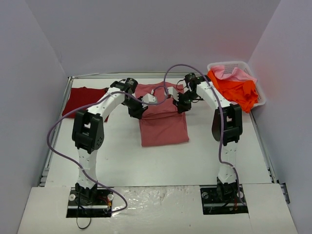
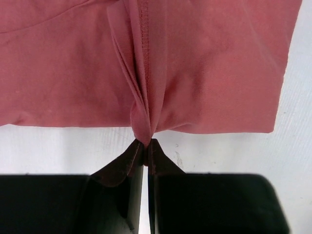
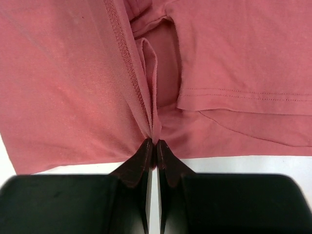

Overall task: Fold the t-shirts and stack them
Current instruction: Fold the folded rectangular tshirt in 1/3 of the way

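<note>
the rose-red t-shirt [image 2: 204, 63] is a plain muted rose with no pattern, its hem stitching the same colour just beyond the fingers [image 2: 122, 168] of the left gripper [image 2: 146, 144]. those fingers are maroon-brown at the tips and black behind. the right gripper [image 3: 155, 142] has fingers [image 3: 136, 165] in the same colours. on either side of the fingertips the table [image 2: 48, 146] is white. well left of the left fingers, the dark crimson t-shirt [image 1: 85, 100] is plain. right of the right fingers, the lattice basket [image 1: 262, 95] is white, the orange t-shirt [image 1: 239, 90] bright, the pink t-shirt [image 1: 229, 73] pale. the arms [image 1: 108, 102] are white and black, the cables [image 1: 53, 141] purple.
</note>
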Controlling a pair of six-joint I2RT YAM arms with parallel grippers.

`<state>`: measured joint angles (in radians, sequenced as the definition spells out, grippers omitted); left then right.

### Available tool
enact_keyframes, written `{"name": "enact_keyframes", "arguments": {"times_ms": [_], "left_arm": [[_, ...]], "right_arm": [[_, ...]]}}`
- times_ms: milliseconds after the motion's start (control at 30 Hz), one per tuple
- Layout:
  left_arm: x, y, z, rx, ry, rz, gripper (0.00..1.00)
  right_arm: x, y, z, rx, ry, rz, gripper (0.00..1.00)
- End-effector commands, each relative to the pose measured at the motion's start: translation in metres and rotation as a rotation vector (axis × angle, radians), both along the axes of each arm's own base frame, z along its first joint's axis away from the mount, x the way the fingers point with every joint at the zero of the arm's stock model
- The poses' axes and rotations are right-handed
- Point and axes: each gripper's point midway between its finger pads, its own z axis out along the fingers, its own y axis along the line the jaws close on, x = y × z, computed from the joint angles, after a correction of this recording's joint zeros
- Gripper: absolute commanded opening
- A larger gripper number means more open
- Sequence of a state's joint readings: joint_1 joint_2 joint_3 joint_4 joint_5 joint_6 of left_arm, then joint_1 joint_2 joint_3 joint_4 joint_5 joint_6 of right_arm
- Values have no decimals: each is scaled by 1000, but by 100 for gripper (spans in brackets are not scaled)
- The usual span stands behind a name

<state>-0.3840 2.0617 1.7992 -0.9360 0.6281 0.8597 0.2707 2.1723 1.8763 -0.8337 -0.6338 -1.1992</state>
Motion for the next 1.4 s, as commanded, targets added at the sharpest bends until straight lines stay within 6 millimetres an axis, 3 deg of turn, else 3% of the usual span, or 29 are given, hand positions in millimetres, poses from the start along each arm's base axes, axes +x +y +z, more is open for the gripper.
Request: {"name": "enact_keyframes", "arguments": {"times_ms": [0, 200, 300, 333, 433, 533, 667, 767, 900, 933, 967, 1000, 1033, 1100, 1133, 1167, 1200, 1233, 1267, 1300, 1333, 1367], "left_arm": [[16, 4, 11, 2, -52, -1, 2], [25, 4, -2, 9, -39, 7, 4], [30, 2, -8, 7, -33, 12, 19], [33, 1, -7, 3, -37, 12, 32], [43, 1, -14, 22, -46, 33, 43], [57, 1, -9, 36, -81, 56, 45], [70, 1, 12, 42, -138, 93, 47], [75, 4, 40, 53, -212, 121, 48], [73, 9, 62, 56, -255, 171, 48], [72, 9, 66, 49, -254, 182, 48], [68, 9, 79, 30, -269, 190, 48], [62, 9, 77, 23, -247, 202, 48], [59, 10, 80, 17, -245, 210, 48], [52, 13, 101, -26, -274, 251, 48], [44, 16, 92, -21, -246, 265, 48], [44, 19, 112, -61, -299, 292, 48], [41, 21, 114, -81, -291, 333, 48], [36, 24, 103, -85, -278, 352, 48], [29, 27, 116, -108, -304, 368, 48], [24, 30, 115, -112, -304, 384, 48], [14, 36, 111, -109, -310, 388, 48], [11, 41, 109, -102, -313, 395, 49]], "right_arm": [[9, -4, 3, -5, -7, -2, 0], [14, -5, -10, -14, 8, -6, 0], [18, -5, -16, -15, 13, -11, 0], [19, -4, -17, -14, 13, -12, 3], [26, -3, -21, -14, 15, -31, 22], [39, -1, -21, -19, 1, -75, 29], [57, 3, -15, -1, -45, -122, 52], [72, 6, -2, 19, -89, -170, 67], [91, 7, 21, 46, -169, -259, 71], [95, 6, 23, 48, -181, -284, 71], [102, 6, 40, 75, -221, -325, 71], [102, 6, 45, 82, -231, -333, 70], [98, 7, 46, 88, -222, -335, 68], [90, 10, 65, 113, -237, -344, 67], [85, 11, 69, 119, -236, -341, 67], [75, 11, 76, 124, -243, -334, 67], [70, 12, 78, 128, -245, -332, 66], [64, 13, 80, 136, -241, -326, 61], [52, 12, 80, 134, -227, -320, 57], [44, 17, 79, 136, -217, -311, 45], [36, 18, 87, 139, -224, -305, 14], [23, 24, 74, 124, -190, -288, 4]]}}
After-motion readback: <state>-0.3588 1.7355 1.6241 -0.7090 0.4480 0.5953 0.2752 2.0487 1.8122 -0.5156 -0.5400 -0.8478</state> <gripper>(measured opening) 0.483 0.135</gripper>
